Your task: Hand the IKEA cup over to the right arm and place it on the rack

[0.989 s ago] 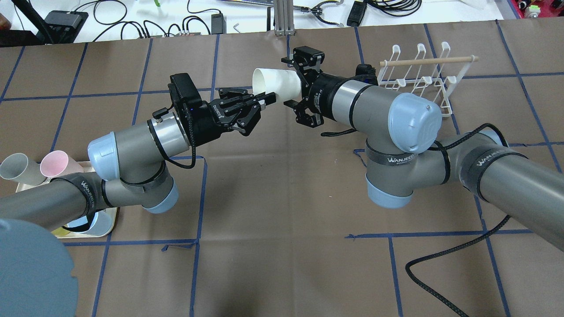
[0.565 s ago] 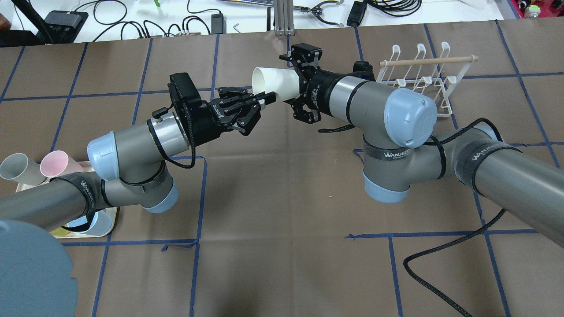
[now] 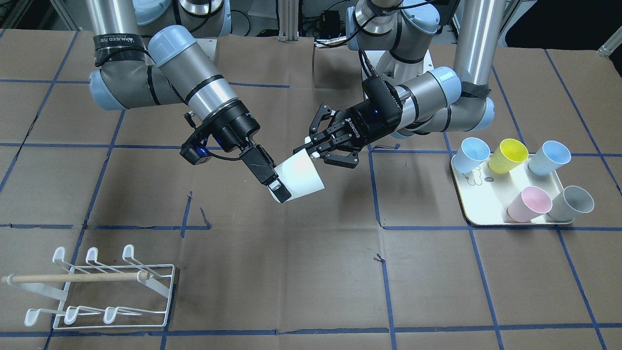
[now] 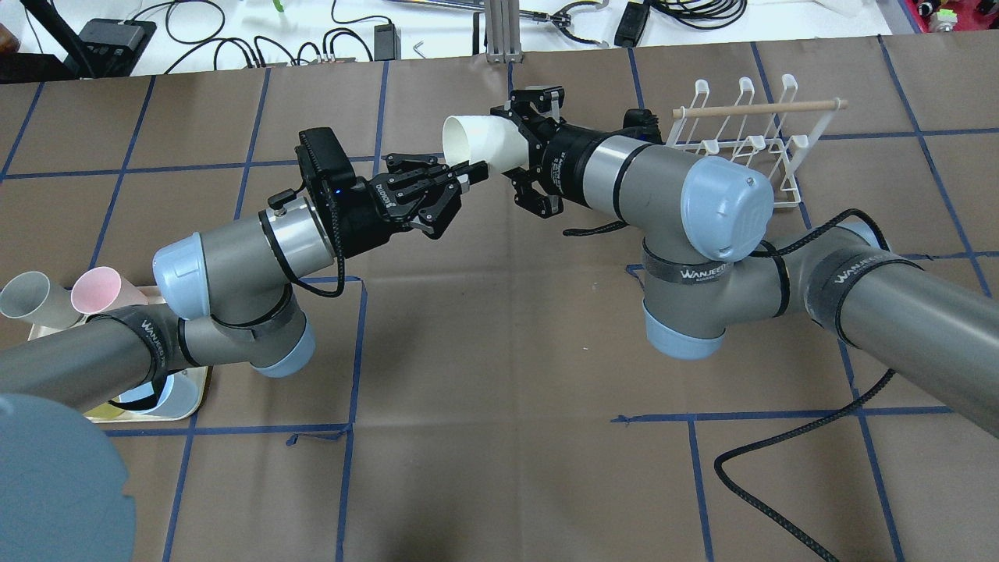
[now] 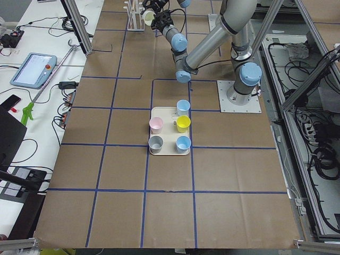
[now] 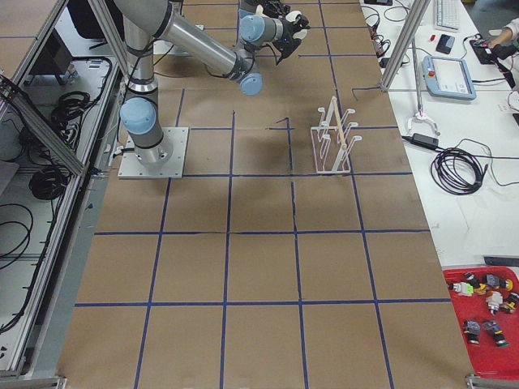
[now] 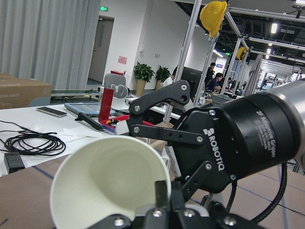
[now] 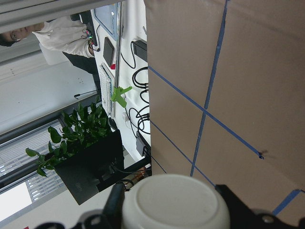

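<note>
While the right end effector (image 3: pixel 279 185) clamps the base of the white cup (image 3: pixel 303 174), the left end effector (image 3: pixel 311 148) pinches its rim, well apart from the wire rack (image 3: pixel 73 278).

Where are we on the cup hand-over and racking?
Done: the white cup is off the tray and in mid-air. In hand: the right gripper clamps its base while the left gripper has fingertips at its rim; release unclear. Left: withdraw the left gripper, then carry the cup to the empty rack.
</note>
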Robot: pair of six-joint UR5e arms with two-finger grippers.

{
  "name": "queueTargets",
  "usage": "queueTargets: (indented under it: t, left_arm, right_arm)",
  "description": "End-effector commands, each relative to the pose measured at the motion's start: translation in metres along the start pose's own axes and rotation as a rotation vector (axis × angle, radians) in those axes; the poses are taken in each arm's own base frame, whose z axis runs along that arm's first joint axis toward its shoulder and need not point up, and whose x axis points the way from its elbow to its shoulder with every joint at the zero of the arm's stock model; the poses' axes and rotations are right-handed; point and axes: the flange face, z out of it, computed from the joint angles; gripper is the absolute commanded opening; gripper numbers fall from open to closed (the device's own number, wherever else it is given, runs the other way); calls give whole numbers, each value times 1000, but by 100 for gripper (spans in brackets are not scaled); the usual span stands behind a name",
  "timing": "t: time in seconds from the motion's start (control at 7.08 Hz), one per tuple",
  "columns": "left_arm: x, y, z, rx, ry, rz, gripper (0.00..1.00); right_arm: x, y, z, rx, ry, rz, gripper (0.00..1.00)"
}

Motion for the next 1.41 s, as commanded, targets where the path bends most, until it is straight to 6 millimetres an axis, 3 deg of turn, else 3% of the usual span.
queueTargets:
  t: [0.0,0.28,0.42,0.57,0.99,1.13,1.27]
  left_arm:
    - [-1,-6,-2,7,-10,-10,40]
    - [-3,-5,-1,7,-15,-11,75]
    - [-5,-4,-3,9,-18,-10,88]
    - [-7,-4,-9,12,-29,-15,96]
    - [-44,-15,-66,54,-39,-21,98]
    - [-52,-20,-69,57,-60,-19,97]
    - [-62,-21,-67,48,-99,-65,97]
  right_arm:
    - [1,0,0,0,1,-2,38]
    - [0,0,-1,1,-2,-4,36]
    - [1,0,0,1,-1,-3,36]
    - [-1,-1,0,2,-4,-6,36]
    - [-5,-11,-1,20,-14,-72,31]
    - [-11,-28,-5,51,-23,-137,30]
    - [-30,-56,-14,105,-44,-306,27]
